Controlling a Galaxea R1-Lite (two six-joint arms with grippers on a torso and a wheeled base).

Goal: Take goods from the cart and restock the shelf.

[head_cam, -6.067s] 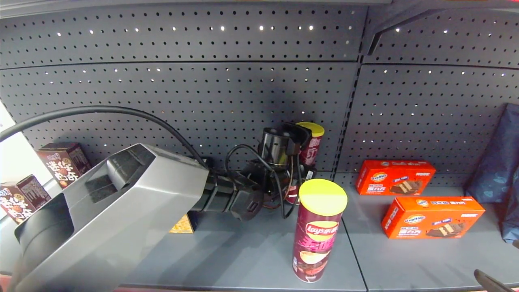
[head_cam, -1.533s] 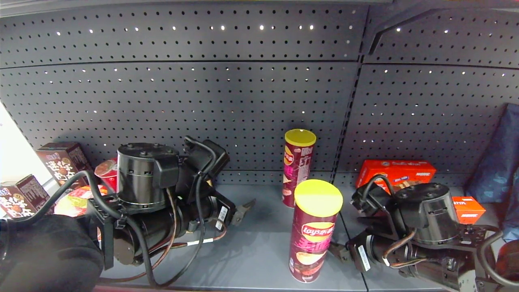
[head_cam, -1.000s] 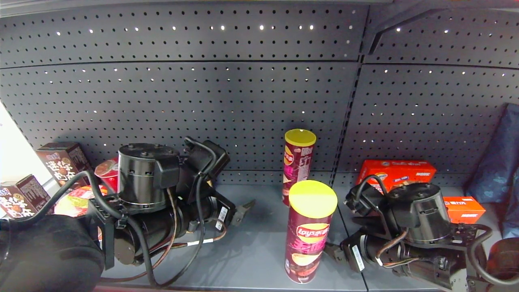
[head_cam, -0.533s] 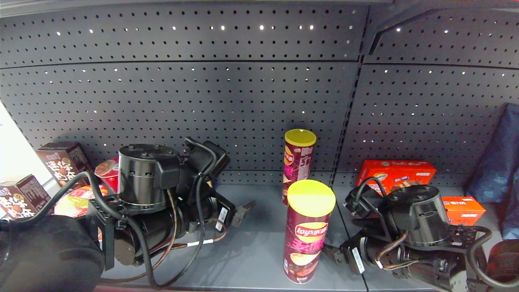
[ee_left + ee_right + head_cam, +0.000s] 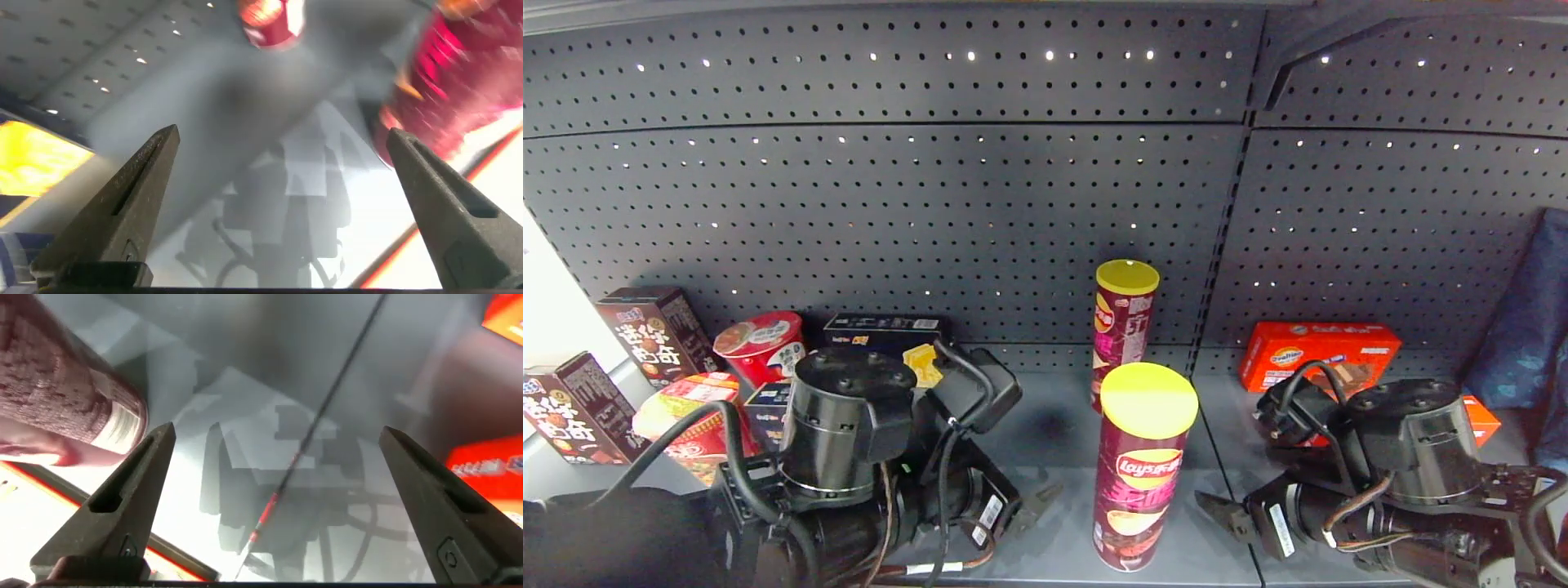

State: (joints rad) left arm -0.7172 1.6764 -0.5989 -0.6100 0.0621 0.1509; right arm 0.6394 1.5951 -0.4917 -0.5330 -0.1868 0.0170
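In the head view, the left pincer [image 5: 1039, 500] and the right pincer [image 5: 1218, 510] lie low over the shelf [image 5: 1045, 425]. The front chip can [image 5: 1145, 465] stands upright between them, near the shelf's front lip. A second chip can [image 5: 1125, 335] stands beyond both tips, against the pegboard. The front can looks placed. Any pull-back should run straight and level, since a tall can on a narrow base probably tips at a light brush. Each wrist hides part of its own pincer.

In the left wrist view, its fingers [image 5: 135, 204] are spread wide and hold nothing. The front can is a red blur just outside one tip.

In the right wrist view, that pincer is also spread wide and empty. The can sits just outside one finger, with an orange box [image 5: 502, 469] outside the other, cut off at the edge.
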